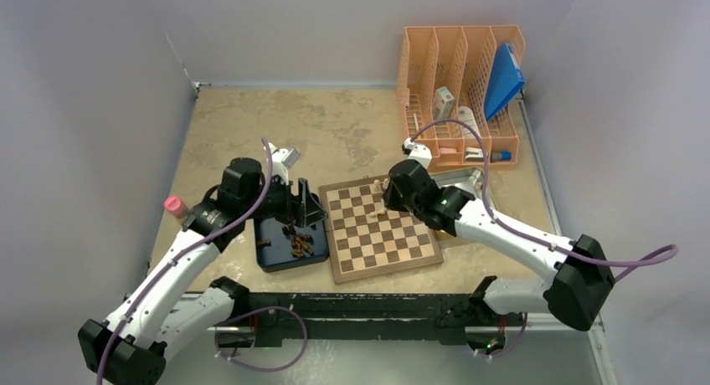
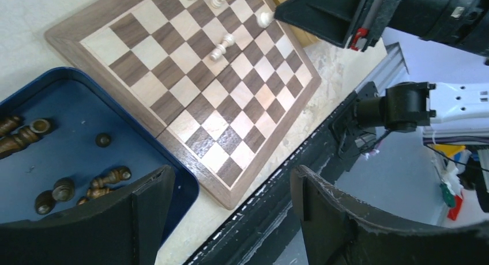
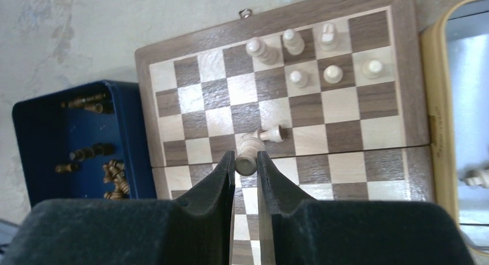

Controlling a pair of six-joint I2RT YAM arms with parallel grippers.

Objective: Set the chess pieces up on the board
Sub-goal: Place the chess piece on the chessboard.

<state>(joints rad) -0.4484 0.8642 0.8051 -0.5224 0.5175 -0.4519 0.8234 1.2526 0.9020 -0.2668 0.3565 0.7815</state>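
The board (image 1: 393,243) lies in the middle of the table. Several pale chess pieces (image 3: 298,78) stand in two rows at its far right end, and one more (image 3: 272,133) lies on its side near the centre. My right gripper (image 3: 246,156) is shut on a pale chess piece (image 3: 247,165), held above the board's middle (image 1: 382,204). Dark chess pieces (image 2: 109,177) lie loose in the blue tray (image 2: 57,144). My left gripper (image 2: 230,210) hangs open and holds nothing, over the tray's edge by the board's far left corner.
A yellow-rimmed tray (image 3: 438,103) sits against the board's right side with a pale piece (image 3: 476,175) in it. An orange rack (image 1: 460,92) stands at the back right. A pink object (image 1: 175,206) lies at the table's left edge. The black front rail (image 2: 300,178) runs along the table's front edge.
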